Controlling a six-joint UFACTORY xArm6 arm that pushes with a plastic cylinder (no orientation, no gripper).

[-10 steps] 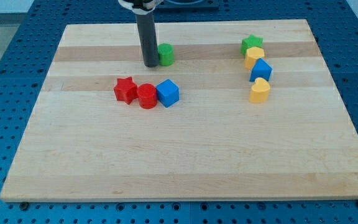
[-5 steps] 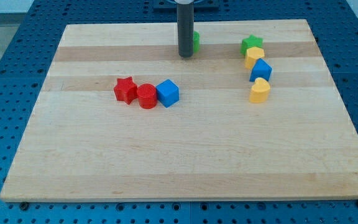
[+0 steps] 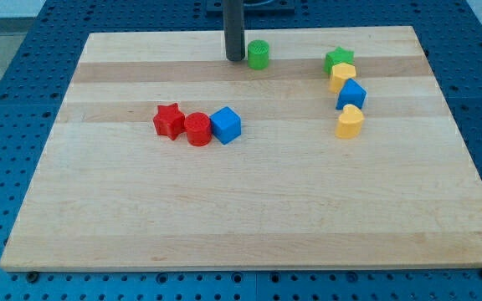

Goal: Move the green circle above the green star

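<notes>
The green circle (image 3: 258, 54) lies near the board's top edge, left of the green star (image 3: 339, 58), which heads a column of blocks at the view's right. My tip (image 3: 235, 58) rests on the board just left of the green circle, a small gap apart from it. The rod rises straight up out of the view's top.
Below the green star sit a yellow block (image 3: 342, 76), a blue triangle (image 3: 351, 94) and a yellow heart-like block (image 3: 350, 122). At the view's left middle a red star (image 3: 169, 120), a red cylinder (image 3: 197, 130) and a blue cube (image 3: 225, 124) touch in a row. The wooden board (image 3: 249, 209) ends close above the circle.
The green circle has slid right and up toward the board's top edge. My tip followed it right, then drew back slightly left and up, away from the circle.
</notes>
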